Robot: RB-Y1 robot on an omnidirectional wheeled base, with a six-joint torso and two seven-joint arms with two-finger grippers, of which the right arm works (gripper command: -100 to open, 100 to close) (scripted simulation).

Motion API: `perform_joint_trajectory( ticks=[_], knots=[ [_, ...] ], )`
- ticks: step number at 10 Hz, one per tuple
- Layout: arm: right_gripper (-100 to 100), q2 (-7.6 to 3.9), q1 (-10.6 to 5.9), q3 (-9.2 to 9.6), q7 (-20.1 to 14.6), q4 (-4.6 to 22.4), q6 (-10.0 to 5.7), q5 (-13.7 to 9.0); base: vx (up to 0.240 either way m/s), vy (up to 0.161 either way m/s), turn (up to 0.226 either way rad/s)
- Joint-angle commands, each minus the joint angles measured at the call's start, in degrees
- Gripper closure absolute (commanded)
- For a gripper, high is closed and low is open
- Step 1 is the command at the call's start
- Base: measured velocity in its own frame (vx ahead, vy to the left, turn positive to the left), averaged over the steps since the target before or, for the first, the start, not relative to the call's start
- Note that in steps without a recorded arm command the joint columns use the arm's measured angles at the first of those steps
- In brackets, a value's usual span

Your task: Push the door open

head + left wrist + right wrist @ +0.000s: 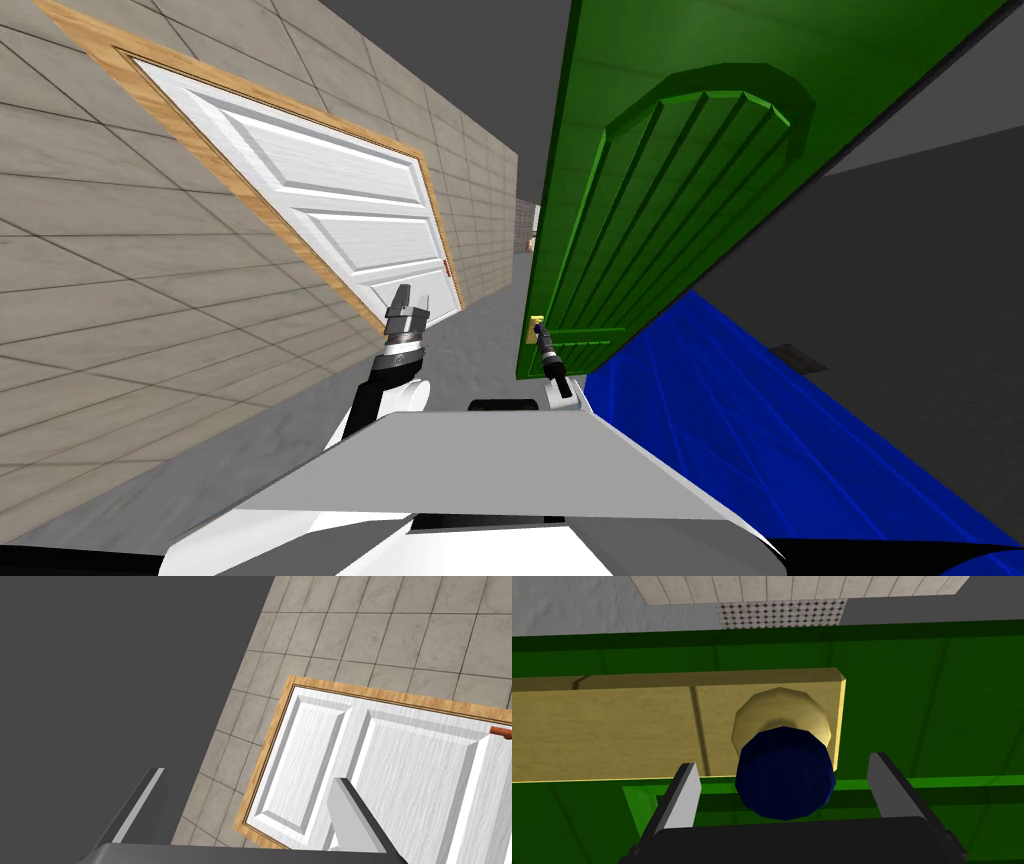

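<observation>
A green panelled door (690,190) stands ahead on my right, swung partly open with a gap at its edge. Its dark blue knob (784,773) sits on a brass-coloured plate (612,731) fixed to the green door face (937,701). My right gripper (784,786) is open, its two fingers standing on either side of the knob with gaps between. In the head view the right gripper (541,330) is at the door's edge by the plate. My left gripper (410,303) is raised to the left, open and holding nothing, fingers (350,811) toward a white door.
A white panelled door (330,210) in a wooden frame sits in the tiled wall (120,300) on the left, with a reddish handle (500,733). A blue surface (760,420) lies at lower right under the green door. A narrow grey-floored passage (500,320) runs between.
</observation>
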Motion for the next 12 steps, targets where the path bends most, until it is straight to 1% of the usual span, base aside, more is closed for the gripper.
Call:
perform_joint_trajectory(
  ticks=[1, 2, 7, 8, 9, 12],
  knots=[
    [-100, 0.0, 0.0, 0.0, 0.0, 0.0, 0.0, 0.0, 0.121, 0.009, 0.005],
    [100, 0.0, 0.0, 0.0, 0.0, 0.0, 0.0, 0.0, -0.01, 0.0, -0.006],
    [100, 0.0, 0.0, 0.0, 0.0, 0.0, 0.0, 0.0, -0.027, -0.003, -0.001],
    [100, -0.56, 0.14, -1.02, 0.2, 0.0, 0.32, -0.1, 0.085, 0.074, -0.045],
    [100, -0.63, 0.14, -1.26, 0.2, 0.0, 0.37, -0.2, 0.146, 0.088, -0.085],
    [100, -0.55, 0.12, -3.02, 0.4, -0.3, 0.71, -0.5, 0.176, 0.091, -0.056]
  ],
)
